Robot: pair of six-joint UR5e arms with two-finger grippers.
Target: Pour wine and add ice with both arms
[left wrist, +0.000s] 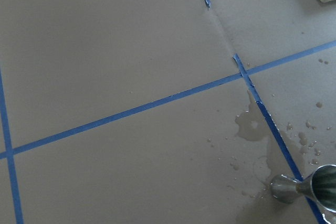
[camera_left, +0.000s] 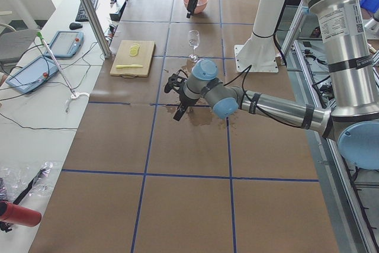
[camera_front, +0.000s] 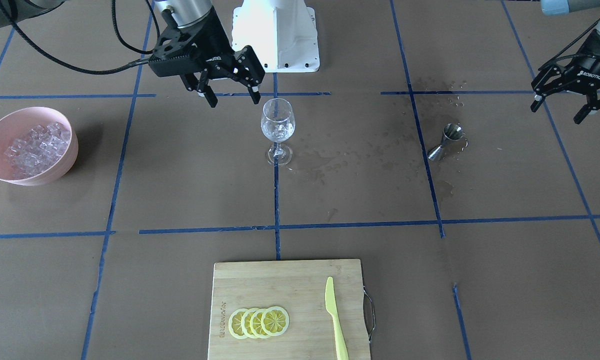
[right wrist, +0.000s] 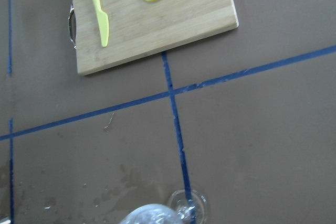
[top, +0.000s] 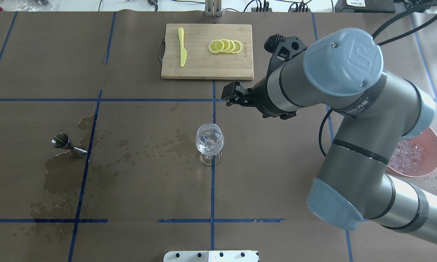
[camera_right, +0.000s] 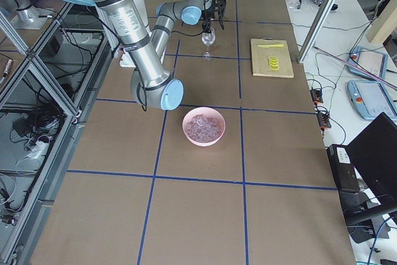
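Holds the right hand (camera_front: 233, 100) open and empty just beside the glass (camera_front: 278, 122), with the ice (camera_front: 37, 147) heaped in the bowl (camera_front: 62, 167) at nine o'clock in the front-facing view, nearer this hand than the open left hand (camera_front: 557, 114).

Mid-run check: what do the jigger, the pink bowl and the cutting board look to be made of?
Jigger: metal, likely stainless steel, going by its polished grey, mirror-like reflections. Pink bowl: probably plastic, since it looks matte and evenly coloured, though ceramic can't be excluded. Cutting board: wood or bamboo, pale with visible lengthwise grain strips.
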